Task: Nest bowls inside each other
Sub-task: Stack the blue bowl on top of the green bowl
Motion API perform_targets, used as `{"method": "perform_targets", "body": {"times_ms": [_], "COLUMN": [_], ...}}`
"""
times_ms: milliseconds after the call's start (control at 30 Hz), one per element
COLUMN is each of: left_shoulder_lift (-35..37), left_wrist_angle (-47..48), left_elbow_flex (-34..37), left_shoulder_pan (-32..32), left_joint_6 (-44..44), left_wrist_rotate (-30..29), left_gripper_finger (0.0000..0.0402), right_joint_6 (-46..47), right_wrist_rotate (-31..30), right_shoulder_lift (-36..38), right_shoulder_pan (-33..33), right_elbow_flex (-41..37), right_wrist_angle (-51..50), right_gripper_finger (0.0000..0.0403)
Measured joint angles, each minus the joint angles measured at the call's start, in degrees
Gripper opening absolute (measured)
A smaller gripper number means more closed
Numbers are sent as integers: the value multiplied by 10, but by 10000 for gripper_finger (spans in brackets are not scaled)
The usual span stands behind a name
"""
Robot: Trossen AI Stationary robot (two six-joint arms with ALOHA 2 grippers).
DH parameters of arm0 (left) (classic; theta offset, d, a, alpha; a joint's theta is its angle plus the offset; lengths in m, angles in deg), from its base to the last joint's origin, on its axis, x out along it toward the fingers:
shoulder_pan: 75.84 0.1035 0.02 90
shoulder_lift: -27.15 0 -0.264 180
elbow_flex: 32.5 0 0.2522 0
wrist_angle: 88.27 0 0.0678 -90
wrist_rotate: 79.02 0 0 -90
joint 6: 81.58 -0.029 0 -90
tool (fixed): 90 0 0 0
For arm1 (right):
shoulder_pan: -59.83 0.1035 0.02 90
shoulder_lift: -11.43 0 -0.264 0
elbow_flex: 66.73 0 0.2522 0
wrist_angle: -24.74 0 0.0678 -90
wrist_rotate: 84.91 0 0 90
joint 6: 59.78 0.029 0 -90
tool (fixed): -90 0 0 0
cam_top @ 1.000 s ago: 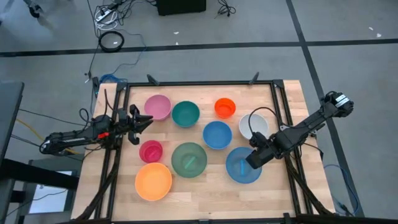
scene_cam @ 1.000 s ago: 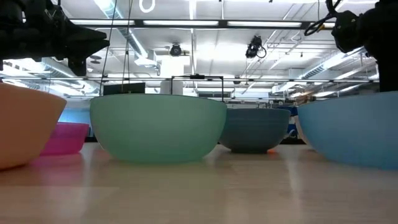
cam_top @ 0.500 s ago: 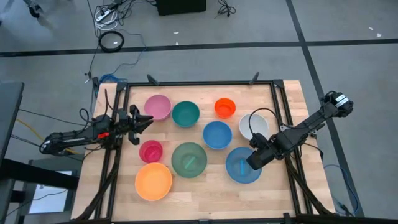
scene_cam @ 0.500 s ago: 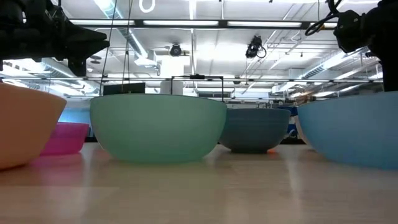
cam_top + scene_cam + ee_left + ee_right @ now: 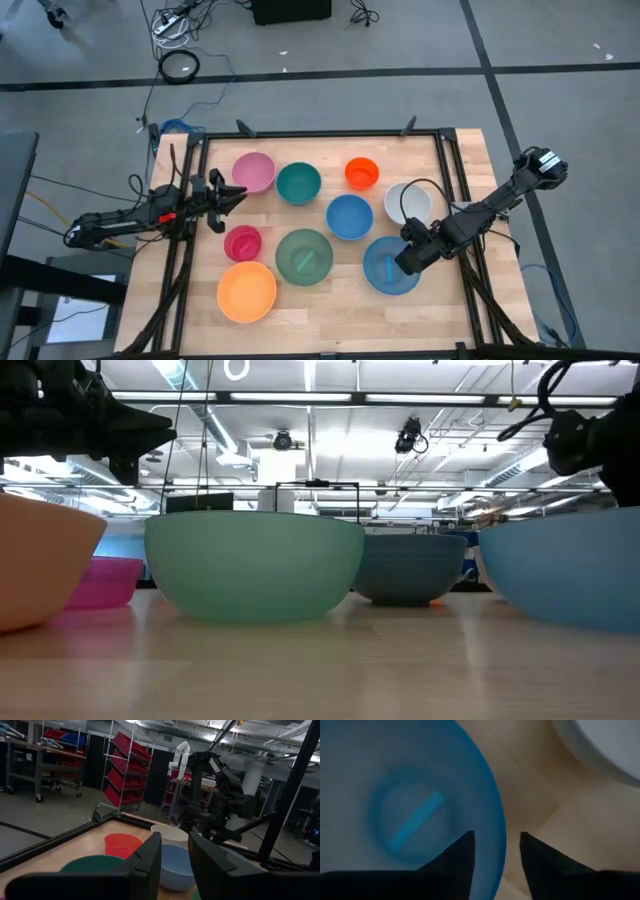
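Observation:
Nine bowls stand upright on the wooden table: pink [image 5: 254, 172], teal [image 5: 298, 183], small orange [image 5: 362, 173], white [image 5: 407, 203], blue [image 5: 349, 216], small red [image 5: 242, 243], green [image 5: 304, 256], orange [image 5: 246, 291] and light blue [image 5: 388, 265]. My right gripper [image 5: 496, 854] points down over the light blue bowl's right rim [image 5: 501, 837]. It is open, with one finger inside the rim and one outside; I see no touch. My left gripper [image 5: 226, 195] waits open at the table's left, next to the pink bowl.
A black frame [image 5: 320, 134] runs along the table's far edge and down both sides. The white bowl sits just beyond the light blue one, close to my right arm. Bare wood [image 5: 330, 310] lies along the near edge. Cables lie on the floor beyond the table.
My right gripper has sunk toward the light blue bowl's rim. The bowls have stayed where they were.

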Motion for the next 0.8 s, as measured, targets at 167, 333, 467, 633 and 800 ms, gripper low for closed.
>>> {"method": "perform_targets", "body": {"times_ms": [167, 333, 467, 633, 800], "left_shoulder_lift": [0, 0, 0, 0, 0], "left_wrist_angle": [-3, -3, -4, -4, -5], "left_elbow_flex": [0, 0, 0, 0, 0], "left_shoulder_pan": [0, 0, 0, 0, 0], "left_joint_6": [0, 0, 0, 0, 0], "left_wrist_rotate": [0, 0, 0, 0, 0], "left_gripper_finger": [106, 106, 106, 106, 106], "right_joint_6": [-8, -18, -60, -178, -337], "right_wrist_rotate": [8, -5, -27, -72, -61], "right_shoulder_lift": [0, 0, 1, -10, -74], "right_shoulder_pan": [0, 0, 0, -40, -119], "right_elbow_flex": [-17, -16, 13, 91, 164], "right_wrist_angle": [53, 63, 68, 122, 219], "right_gripper_finger": [25, 5, 2, 1, 1]}}
